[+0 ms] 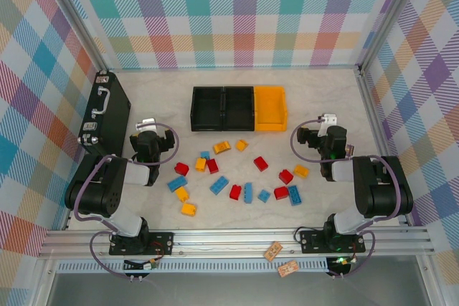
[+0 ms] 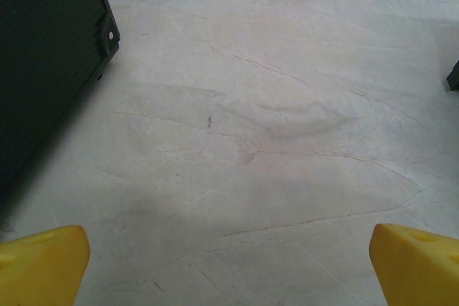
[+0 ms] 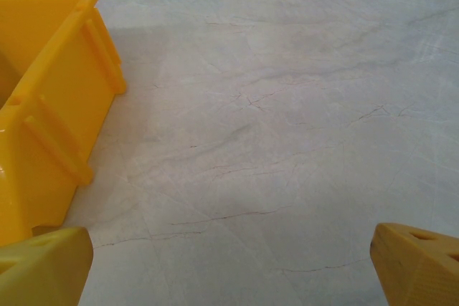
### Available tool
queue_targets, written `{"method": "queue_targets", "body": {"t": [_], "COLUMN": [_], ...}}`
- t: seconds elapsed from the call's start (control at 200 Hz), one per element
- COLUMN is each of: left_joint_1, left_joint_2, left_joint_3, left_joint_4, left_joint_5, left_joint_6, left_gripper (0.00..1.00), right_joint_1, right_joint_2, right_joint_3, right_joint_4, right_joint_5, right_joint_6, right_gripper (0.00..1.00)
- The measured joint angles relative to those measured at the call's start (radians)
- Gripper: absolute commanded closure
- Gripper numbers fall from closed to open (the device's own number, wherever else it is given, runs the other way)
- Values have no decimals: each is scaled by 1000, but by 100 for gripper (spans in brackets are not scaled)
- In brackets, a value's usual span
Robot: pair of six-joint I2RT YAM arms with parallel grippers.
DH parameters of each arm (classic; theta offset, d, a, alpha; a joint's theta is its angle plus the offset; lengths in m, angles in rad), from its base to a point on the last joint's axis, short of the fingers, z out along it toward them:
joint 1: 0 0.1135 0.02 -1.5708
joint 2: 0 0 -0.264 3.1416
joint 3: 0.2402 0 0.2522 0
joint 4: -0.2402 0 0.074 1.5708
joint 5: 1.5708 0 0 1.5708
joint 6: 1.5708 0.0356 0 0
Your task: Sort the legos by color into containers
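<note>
A row of three small open-topped rectangular plastic bins (image 1: 224, 89), joined side by side, is set near the far edge of the pale, marble-patterned desk (image 1: 323, 91), about midway along it. The two black bins (image 1: 208, 91) are on the left and the orange-yellow bin (image 1: 271, 89) is at the right end of the row.

About twenty small chunky plastic lego bricks (image 1: 219, 185) in red, blue and yellow-orange are scattered loosely on the desk between the row of bins and the near edge, all of them outside the bins. A red brick (image 1: 261, 163) lies near the middle of the scatter and a yellow brick (image 1: 188, 208) lies closest to the near edge.

A large black briefcase with metal latches (image 1: 104, 116) is laid along the left edge of the desk.

The left gripper (image 1: 148, 127) is held just beside the briefcase, left of the bricks. In its wrist view its yellow fingers (image 2: 39, 263) are seen spread wide over bare desk, gripping nothing, with the briefcase (image 2: 43, 55) at the left.

The right gripper (image 1: 315, 130) is held right of the bricks, near the orange-yellow bin. Its jaws are likewise spread wide over bare desk, with that bin (image 3: 50, 105) close at the left of its wrist view.
</note>
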Motion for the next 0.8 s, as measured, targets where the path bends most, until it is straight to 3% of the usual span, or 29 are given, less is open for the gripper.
{"method": "queue_targets", "body": {"t": [0.365, 0.795], "left_joint_1": [0, 0], "left_joint_2": [-6, -311], "left_joint_3": [3, 238], "left_joint_4": [-18, -451], "left_joint_5": [1, 36], "left_joint_6": [0, -58], "left_gripper": [0, 0], "right_joint_1": [0, 0], "right_joint_2": [-3, -306], "right_joint_3": [1, 163], "right_joint_4": [-8, -441], "right_joint_5": [4, -42], "right_joint_6": [1, 80], "right_gripper": [1, 1]}}
